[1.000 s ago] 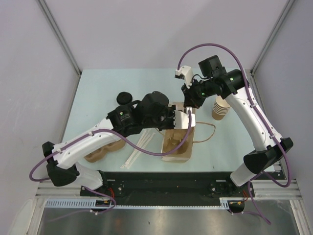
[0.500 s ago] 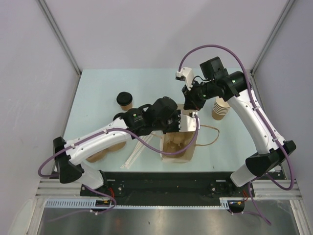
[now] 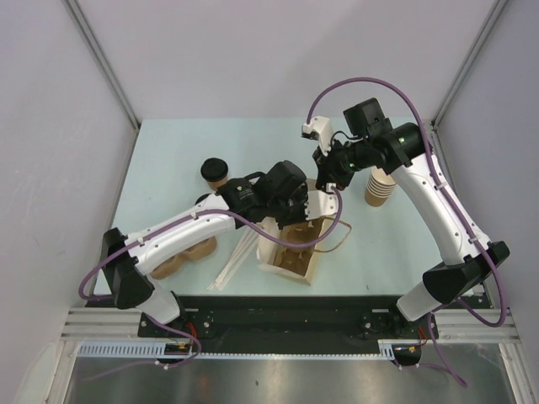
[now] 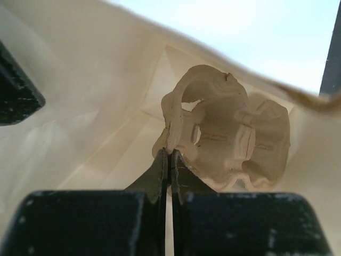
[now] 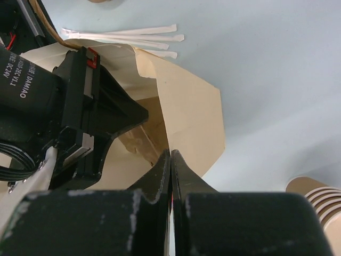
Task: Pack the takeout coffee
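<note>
Two arms meet over one paper bag (image 5: pixel 194 117), which stands a little back from the table's (image 3: pixel 168 143) near edge, just past the black rail where both bases are bolted. Left of the bag a few paper-wrapped straws (image 3: pixel 238 255) lie fanned on the surface. Further left, a brown pulp tray (image 3: pixel 173 265) sits half under the left forearm.

The left gripper (image 4: pixel 169 154) is down inside the bag's mouth, its jaws pinched tight on the rim of a pulp cup carrier (image 4: pixel 229 133) deep in the bag. The pale walls close in on both sides, so there is little room around that claw. The right gripper (image 5: pixel 170 154) reaches in from the far side and is clamped on the bag's top edge. One twine handle (image 3: pixel 341 240) loops out to the right over open tabletop.

Beyond the left arm's wrist, the takeout coffee (image 3: pixel 215 171) stands upright on the table with its lid on. It is apart from the bag and from both claws, with bare surface behind it to the far edge. At the far right a stack of lidless paper cups (image 3: pixel 381 187) stands beside the right arm.

The tabletop is pale green, and plain grey-white panels on metal posts wall it in on three sides.
</note>
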Motion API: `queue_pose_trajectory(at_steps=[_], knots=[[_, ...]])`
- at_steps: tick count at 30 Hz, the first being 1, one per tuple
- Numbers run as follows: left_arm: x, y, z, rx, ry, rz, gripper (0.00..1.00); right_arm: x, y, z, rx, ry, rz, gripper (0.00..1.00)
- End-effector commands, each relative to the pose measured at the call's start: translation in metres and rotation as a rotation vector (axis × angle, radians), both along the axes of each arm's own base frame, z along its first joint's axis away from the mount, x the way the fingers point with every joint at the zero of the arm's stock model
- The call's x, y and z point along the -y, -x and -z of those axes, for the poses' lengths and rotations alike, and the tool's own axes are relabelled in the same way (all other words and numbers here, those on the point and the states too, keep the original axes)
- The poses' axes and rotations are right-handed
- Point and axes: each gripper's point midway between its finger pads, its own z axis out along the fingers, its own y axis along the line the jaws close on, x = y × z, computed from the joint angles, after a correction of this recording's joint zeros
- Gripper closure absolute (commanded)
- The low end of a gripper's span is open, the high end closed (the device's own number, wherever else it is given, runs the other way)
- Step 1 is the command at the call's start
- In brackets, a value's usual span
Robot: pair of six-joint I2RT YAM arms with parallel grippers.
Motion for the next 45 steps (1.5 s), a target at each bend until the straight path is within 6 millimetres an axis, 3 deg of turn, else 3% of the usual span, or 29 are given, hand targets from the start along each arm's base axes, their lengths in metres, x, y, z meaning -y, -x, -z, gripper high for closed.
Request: queue_pose_trajectory(at_steps=[1,5,17,29,32,33,42,45], knots=[[0.009,0.005,-0.018,-0.028,0.073,0.015,1.00,-0.005,0.007,-0.017,0.046,-0.050,-0.039,1.00],[0.012,0.005,-0.026,0.012,0.112,0.048,1.00,-0.007,0.008,-0.014,0.039,-0.050,-0.053,1.00],[0.006,0.012,0.007,-0.093,0.011,0.049,1.00,-0.007,0.009,-0.016,0.045,-0.060,-0.070,1.00],[0.010,0.004,0.013,-0.090,0.009,0.054,0.99,-0.006,0.012,-0.014,0.038,-0.059,-0.083,1.00],[0.008,0.002,0.013,-0.094,-0.011,0.028,0.92,-0.006,0.011,-0.014,0.036,-0.058,-0.083,1.00],[0.007,0.000,0.012,-0.091,-0.014,0.022,0.84,-0.006,0.011,-0.014,0.038,-0.059,-0.083,1.00],[0.013,-0.008,-0.031,-0.023,0.078,-0.006,0.58,-0.007,0.012,-0.013,0.031,-0.058,-0.087,1.00],[0.014,-0.007,-0.040,-0.015,0.102,-0.005,0.55,-0.006,0.013,-0.013,0.034,-0.057,-0.089,1.00]])
